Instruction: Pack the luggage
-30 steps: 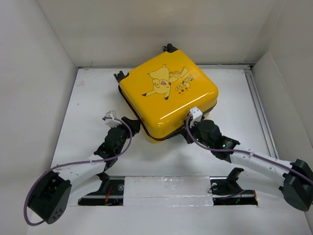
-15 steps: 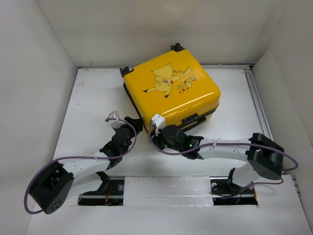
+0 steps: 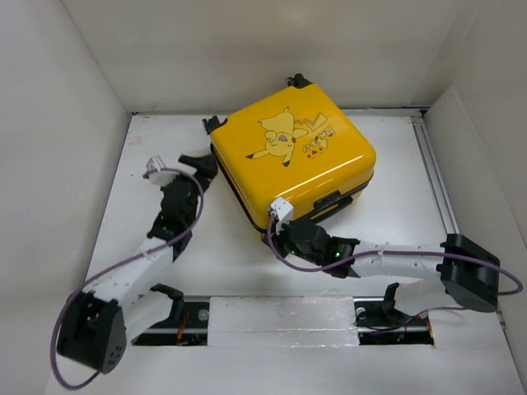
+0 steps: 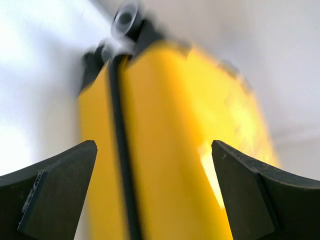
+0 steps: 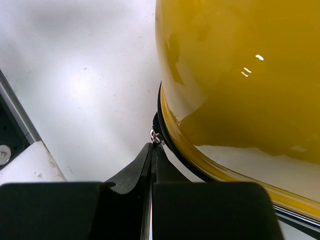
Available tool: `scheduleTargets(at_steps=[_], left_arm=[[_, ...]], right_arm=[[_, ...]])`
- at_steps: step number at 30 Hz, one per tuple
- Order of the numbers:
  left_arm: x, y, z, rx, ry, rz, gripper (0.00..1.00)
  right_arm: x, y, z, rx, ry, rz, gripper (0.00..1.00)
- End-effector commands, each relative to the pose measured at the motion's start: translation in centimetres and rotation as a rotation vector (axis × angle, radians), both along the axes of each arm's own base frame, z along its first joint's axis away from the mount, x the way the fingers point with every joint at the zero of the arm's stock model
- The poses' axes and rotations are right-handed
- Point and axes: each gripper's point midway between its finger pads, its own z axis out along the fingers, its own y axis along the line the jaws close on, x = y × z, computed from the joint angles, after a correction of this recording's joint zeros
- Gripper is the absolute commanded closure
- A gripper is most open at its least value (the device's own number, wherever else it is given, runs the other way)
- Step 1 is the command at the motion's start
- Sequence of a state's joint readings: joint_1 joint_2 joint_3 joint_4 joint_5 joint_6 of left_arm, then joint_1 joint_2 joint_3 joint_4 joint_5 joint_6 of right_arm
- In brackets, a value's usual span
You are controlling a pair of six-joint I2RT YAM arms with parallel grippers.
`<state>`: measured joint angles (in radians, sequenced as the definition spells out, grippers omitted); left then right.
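Left end effector (image 4: 154,146): fingers wide apart, facing seam (image 4: 119,165) on left side of yellow suitcase (image 3: 288,160), no contact seen. Suitcase shut, print up, mid-worktop (image 3: 222,255). Right end effector (image 5: 151,148): pinched together just under zip pull (image 5: 156,135) at near corner, hold on pull unclear. Brace left side first; then draw zip steadily along seam.

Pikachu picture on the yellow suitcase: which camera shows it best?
The top camera: the whole Pikachu picture lies face up on the suitcase lid. The left wrist camera shows only a blurred yellow side with its dark seam; the right wrist camera only a glossy plain corner.
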<state>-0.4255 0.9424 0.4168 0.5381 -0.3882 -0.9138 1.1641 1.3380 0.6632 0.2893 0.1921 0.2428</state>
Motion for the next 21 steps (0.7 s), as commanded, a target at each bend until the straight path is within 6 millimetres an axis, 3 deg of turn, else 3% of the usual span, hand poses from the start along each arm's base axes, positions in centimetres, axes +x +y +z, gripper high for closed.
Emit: scheduleTargets(at_steps=[1, 2, 3, 6, 7, 8, 9, 10, 11, 15, 18, 21], left_arm=[[5.4, 1.0, 5.4, -0.109, -0.076, -0.017, 0.04], [6.6, 1.0, 5.2, -0.106, -0.053, -0.032, 0.02], [9.1, 1.0, 4.9, -0.114, -0.012, -0.048, 0.02], [12.1, 0.0, 4.8, -0.134, 0.016, -0.133, 0.02], [13.2, -0.6, 6.0, -0.138, -0.005, -0.154, 0.02], [14.6, 0.0, 3.9, -0.145, 0.051, -0.142, 0.01], [15.4, 0.0, 3.3, -0.144, 0.071, -0.14, 0.01], [16.5, 0.2, 4.3, -0.147, 0.058, -0.14, 0.01], [17.6, 0.6, 2.3, -0.157, 0.102, -0.134, 0.01], [19.5, 0.8, -0.6, -0.242, 0.17, -0.168, 0.01], [20.5, 1.2, 0.3, -0.268, 0.127, -0.168, 0.01], [21.6, 0.8, -0.3, -0.309, 0.13, -0.173, 0.01]], right_arm=[[-2.7, 2.6, 4.6, 0.171, 0.001, 0.144, 1.0], [-2.9, 2.7, 4.6, 0.172, 0.005, 0.157, 1.0], [-3.1, 2.8, 4.6, 0.173, 0.009, 0.17, 1.0], [-3.4, 2.8, 4.5, 0.171, 0.006, 0.188, 1.0], [-3.6, 2.9, 4.6, 0.172, 0.01, 0.201, 1.0], [-3.6, 2.9, 4.6, 0.172, 0.01, 0.201, 1.0], [-3.8, 3.0, 4.6, 0.173, 0.013, 0.211, 1.0], [-3.9, 3.0, 4.6, 0.174, 0.015, 0.22, 1.0], [-3.9, 3.1, 4.8, 0.182, 0.011, 0.22, 1.0], [-4.0, 3.1, 4.8, 0.179, 0.006, 0.232, 1.0], [-4.2, 3.2, 4.8, 0.18, 0.009, 0.242, 1.0], [-4.3, 3.4, 4.6, 0.181, 0.011, 0.251, 1.0]])
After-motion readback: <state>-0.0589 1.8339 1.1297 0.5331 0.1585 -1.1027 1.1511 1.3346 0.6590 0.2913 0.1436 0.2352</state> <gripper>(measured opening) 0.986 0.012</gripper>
